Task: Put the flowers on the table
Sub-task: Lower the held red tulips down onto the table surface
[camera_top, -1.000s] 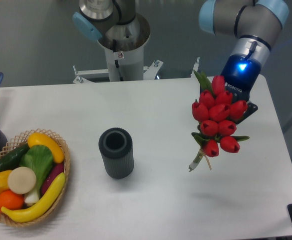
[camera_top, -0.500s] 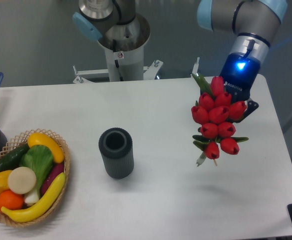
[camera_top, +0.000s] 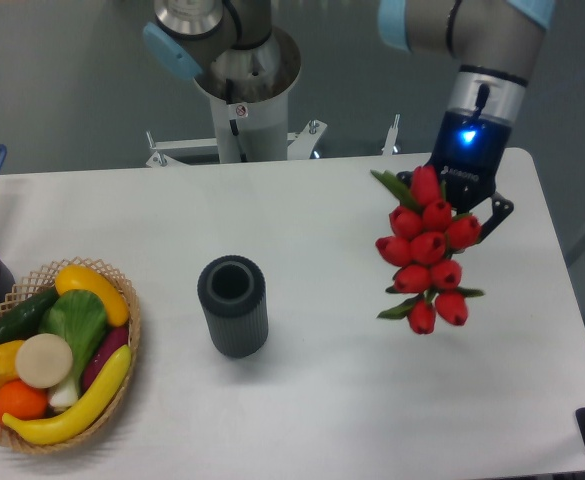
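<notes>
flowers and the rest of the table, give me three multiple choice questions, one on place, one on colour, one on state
1. Where is the vase relative to the flowers?
A. to their left in the picture
B. to their right in the picture
C. directly under them

2. What colour are the flower buds?
A. yellow
B. red
C. white

3. What state are the flowers in?
A. standing in the vase
B. lying in the basket
C. held by the gripper above the table

Answers:
1. A, the dark vase stands mid-table between the basket and the bunch.
2. B, every bud in the bunch is red, with green leaves.
3. C, the bunch hangs at the gripper on the arm's end, and the vase mouth is empty.
</notes>
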Action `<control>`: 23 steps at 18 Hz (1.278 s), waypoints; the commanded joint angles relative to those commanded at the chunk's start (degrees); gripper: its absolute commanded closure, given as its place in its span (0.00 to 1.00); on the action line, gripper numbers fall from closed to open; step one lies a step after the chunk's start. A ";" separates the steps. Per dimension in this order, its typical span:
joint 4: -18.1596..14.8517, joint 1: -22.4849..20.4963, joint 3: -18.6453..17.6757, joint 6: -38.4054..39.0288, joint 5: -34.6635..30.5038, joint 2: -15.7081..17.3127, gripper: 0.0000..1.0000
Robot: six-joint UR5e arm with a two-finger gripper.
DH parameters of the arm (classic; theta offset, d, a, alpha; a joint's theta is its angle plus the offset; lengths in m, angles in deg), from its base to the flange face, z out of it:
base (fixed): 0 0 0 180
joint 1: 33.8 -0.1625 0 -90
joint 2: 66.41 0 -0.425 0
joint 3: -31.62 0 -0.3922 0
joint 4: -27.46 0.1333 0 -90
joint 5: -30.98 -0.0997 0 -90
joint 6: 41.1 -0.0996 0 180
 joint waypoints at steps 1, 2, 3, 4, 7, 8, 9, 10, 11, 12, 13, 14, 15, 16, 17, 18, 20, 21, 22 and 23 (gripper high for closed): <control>-0.17 0.88 0.00 -0.35 -2.46 -0.09 0.61; -0.35 1.50 -0.09 -1.14 -4.75 -0.18 0.61; -0.44 2.11 -0.44 -1.75 -6.51 -0.18 0.61; -0.44 2.47 -0.88 -2.28 -7.49 -0.26 0.61; -1.14 2.65 -2.54 -5.09 -11.00 -0.27 0.61; -1.23 2.73 -3.33 -6.49 -12.67 -0.27 0.61; -1.23 2.74 -4.21 -7.90 -14.25 -0.35 0.61; -1.14 2.82 -4.83 -9.13 -15.48 -0.88 0.61; -1.14 3.35 -4.83 -10.01 -16.71 -1.66 0.61; -1.23 3.96 -4.57 -10.46 -18.29 -2.45 0.61; -1.23 4.57 -4.31 -10.55 -20.40 -3.42 0.61; -1.23 5.36 -3.87 -10.55 -22.77 -4.56 0.61; -1.14 6.16 -3.35 -10.55 -24.79 -5.70 0.61; -1.14 6.77 -2.64 -10.55 -26.12 -6.85 0.61; -0.97 7.04 -1.94 -10.55 -26.48 -8.60 0.61; -0.79 7.13 -1.41 -10.55 -26.48 -9.75 0.61; -0.97 7.13 0.60 -10.55 -26.39 -12.03 0.61; -1.32 7.13 1.66 -10.55 -26.48 -12.83 0.61; -1.41 7.22 2.45 -10.46 -26.57 -13.96 0.61; -1.32 7.22 2.81 -10.55 -26.48 -14.76 0.61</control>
